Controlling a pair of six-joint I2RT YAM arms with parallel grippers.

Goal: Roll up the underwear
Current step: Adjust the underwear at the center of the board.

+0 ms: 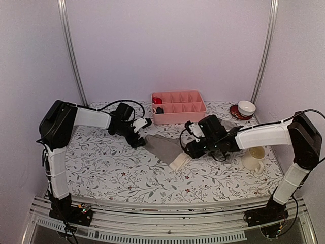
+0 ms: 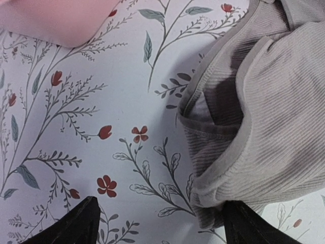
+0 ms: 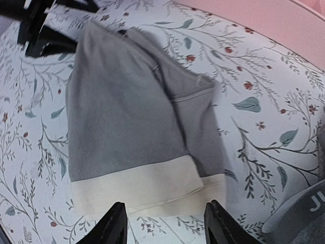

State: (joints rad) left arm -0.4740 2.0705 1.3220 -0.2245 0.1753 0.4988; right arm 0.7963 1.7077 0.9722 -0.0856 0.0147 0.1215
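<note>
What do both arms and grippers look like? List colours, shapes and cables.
The left arm and right arm have bulky black joints joined by white rounded links. A thin black cable loops along each. The left gripper and right gripper have black pointed fingers.

Grey briefs (image 3: 127, 117) lie folded flat, pale waistband (image 3: 137, 190) at one end; boxer-briefs (image 3: 299, 221) beside

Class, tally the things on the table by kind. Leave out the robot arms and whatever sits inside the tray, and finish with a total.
Underwear: 2, briefs and boxer-briefs
Tray: 1
Mug: 1
Bowl: 1
Saucer: 1
Total: 6
</note>
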